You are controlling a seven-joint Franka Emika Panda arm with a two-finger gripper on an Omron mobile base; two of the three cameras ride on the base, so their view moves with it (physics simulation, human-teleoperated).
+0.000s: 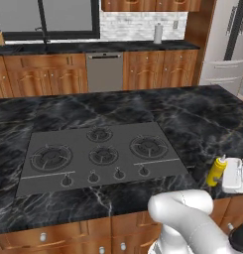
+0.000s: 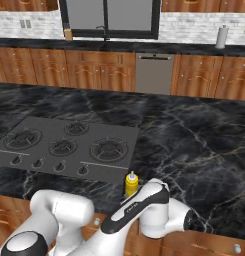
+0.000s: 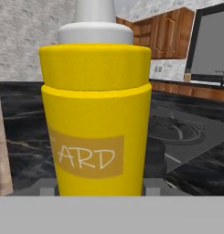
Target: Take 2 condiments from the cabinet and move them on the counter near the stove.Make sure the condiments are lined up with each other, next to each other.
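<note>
A yellow squeeze condiment bottle (image 1: 216, 171) with a white nozzle stands upright at the front edge of the black marble counter (image 1: 202, 114), just right of the stove (image 1: 100, 154). My gripper (image 1: 221, 174) reaches in from the right and is shut on the bottle's body. Seen from the right base, the bottle (image 2: 131, 183) rises just past my white hand, near the stove's (image 2: 64, 145) front right corner. In the hand view the bottle (image 3: 97, 114) stands close up between my fingertips (image 3: 45, 186). A reddish-brown cabinet (image 3: 170, 32) with arched doors hangs on the far wall.
Across the aisle runs a second counter with a dishwasher (image 1: 104, 71), a white paper-towel roll (image 1: 158, 33) and a window above. A steel fridge (image 1: 227, 49) stands at the far right. Bare black marble stretches to the right of the stove.
</note>
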